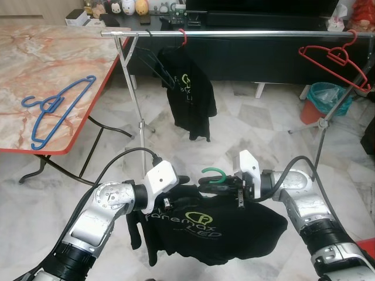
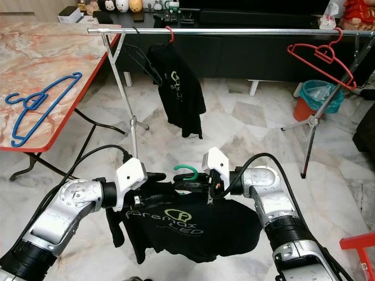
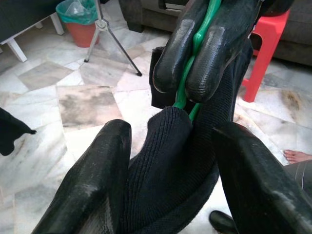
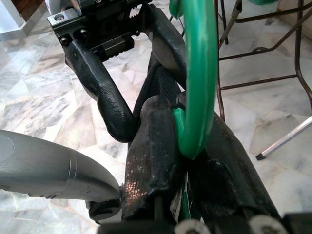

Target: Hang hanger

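Marble floor [image 1: 258, 117] is seen beneath a metal clothes rail [image 1: 234, 34], on which a black shirt [image 1: 190, 96] on a red hook and an empty red hanger [image 1: 334, 58] are hung. A blue hanger [image 1: 55, 108] is laid on the marble tabletop [image 1: 35, 58] at the left. Low in front, a green hanger [image 1: 214, 174] carrying a black T-shirt [image 1: 211, 225] is held: its neck is clenched by the right claw [image 1: 220, 182], while the shirt's collar is spanned by the spread fingers of the left claw [image 1: 179, 184].
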Controlling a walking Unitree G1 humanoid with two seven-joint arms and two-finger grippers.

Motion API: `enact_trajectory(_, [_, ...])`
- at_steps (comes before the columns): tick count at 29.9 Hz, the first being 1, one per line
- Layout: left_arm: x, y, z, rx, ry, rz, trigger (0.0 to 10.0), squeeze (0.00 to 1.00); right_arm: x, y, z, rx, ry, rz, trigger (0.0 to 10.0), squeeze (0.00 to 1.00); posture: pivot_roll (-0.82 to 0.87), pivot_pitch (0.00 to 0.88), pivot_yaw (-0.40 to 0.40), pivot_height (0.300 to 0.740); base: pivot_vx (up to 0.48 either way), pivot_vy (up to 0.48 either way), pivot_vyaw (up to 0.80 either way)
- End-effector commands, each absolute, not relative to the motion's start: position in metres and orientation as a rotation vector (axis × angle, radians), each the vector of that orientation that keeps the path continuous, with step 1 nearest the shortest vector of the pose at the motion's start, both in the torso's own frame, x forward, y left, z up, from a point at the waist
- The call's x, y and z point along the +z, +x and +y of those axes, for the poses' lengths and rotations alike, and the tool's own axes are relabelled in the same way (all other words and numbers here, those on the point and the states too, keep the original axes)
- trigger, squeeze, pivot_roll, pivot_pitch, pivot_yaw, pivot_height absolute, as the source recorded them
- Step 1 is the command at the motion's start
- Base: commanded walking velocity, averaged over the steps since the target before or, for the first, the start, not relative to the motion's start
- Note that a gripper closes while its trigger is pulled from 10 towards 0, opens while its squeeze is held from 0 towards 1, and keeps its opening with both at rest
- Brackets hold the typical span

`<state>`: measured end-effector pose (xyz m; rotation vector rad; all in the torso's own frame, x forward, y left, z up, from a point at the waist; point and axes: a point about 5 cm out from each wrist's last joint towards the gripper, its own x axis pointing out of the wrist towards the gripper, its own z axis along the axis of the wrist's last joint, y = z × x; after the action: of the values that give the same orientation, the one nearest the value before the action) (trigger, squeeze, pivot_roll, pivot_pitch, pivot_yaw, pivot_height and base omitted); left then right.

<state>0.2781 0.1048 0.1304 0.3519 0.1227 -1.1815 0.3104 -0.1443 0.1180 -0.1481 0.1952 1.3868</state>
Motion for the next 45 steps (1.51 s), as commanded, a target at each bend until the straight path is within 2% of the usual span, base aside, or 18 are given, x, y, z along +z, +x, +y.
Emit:
enact_trajectory(1, [0.123, 0.277, 0.103, -1.189, 0.366, 0.157, 6.4, 0.00, 0.130, 0.312, -0.140, 1.401, -0.156, 0.122, 10.0, 0.00, 0.02, 0.079, -0.015, 0.740, 0.000, 0.000, 0.00])
enact_trajectory(2, [0.123, 0.277, 0.103, -1.188, 0.366, 0.156, 6.4, 0.00, 0.130, 0.312, -0.140, 1.401, -0.157, 0.122, 10.0, 0.00, 0.02, 0.079, -0.015, 0.740, 0.000, 0.000, 0.00])
enact_trajectory(3, [0.123, 0.278, 0.103, -1.185, 0.366, 0.155, 2.6, 0.00, 0.129, 0.311, -0.140, 1.401, -0.157, 0.124, 10.0, 0.00, 0.02, 0.074, -0.015, 0.740, 0.000, 0.000, 0.00])
enact_trajectory(4, [0.123, 0.278, 0.103, -1.184, 0.366, 0.155, 2.6, 0.00, 0.129, 0.311, -0.140, 1.401, -0.158, 0.125, 10.0, 0.00, 0.02, 0.074, -0.015, 0.740, 0.000, 0.000, 0.00])
enact_trajectory(5, [0.123, 0.277, 0.103, -1.194, 0.365, 0.154, 0.0, 0.00, 0.129, 0.311, -0.140, 1.402, -0.158, 0.124, 10.0, 0.00, 0.02, 0.073, -0.014, 0.740, 0.000, 0.000, 0.00])
enact_trajectory(25, [0.124, 0.275, 0.103, -1.209, 0.342, 0.146, 0.0, 0.00, 0.128, 0.310, -0.139, 1.399, -0.153, 0.127, 10.0, 0.00, 0.02, 0.085, -0.013, 0.740, 0.000, 0.000, 0.00])
enact_trajectory(35, [0.140, 0.277, 0.104, -1.185, 0.234, 0.086, 0.0, 0.00, 0.119, 0.308, -0.140, 1.389, -0.143, 0.156, 10.0, 0.00, 0.02, 0.089, -0.013, 0.740, 0.000, 0.000, 0.00])
enact_trajectory(45, [0.131, 0.271, 0.120, -1.195, 0.316, 0.161, 0.0, 0.00, 0.119, 0.310, -0.147, 1.343, -0.154, 0.159, 10.0, 0.00, 0.02, 0.091, -0.010, 0.740, 0.000, 0.000, 0.00])
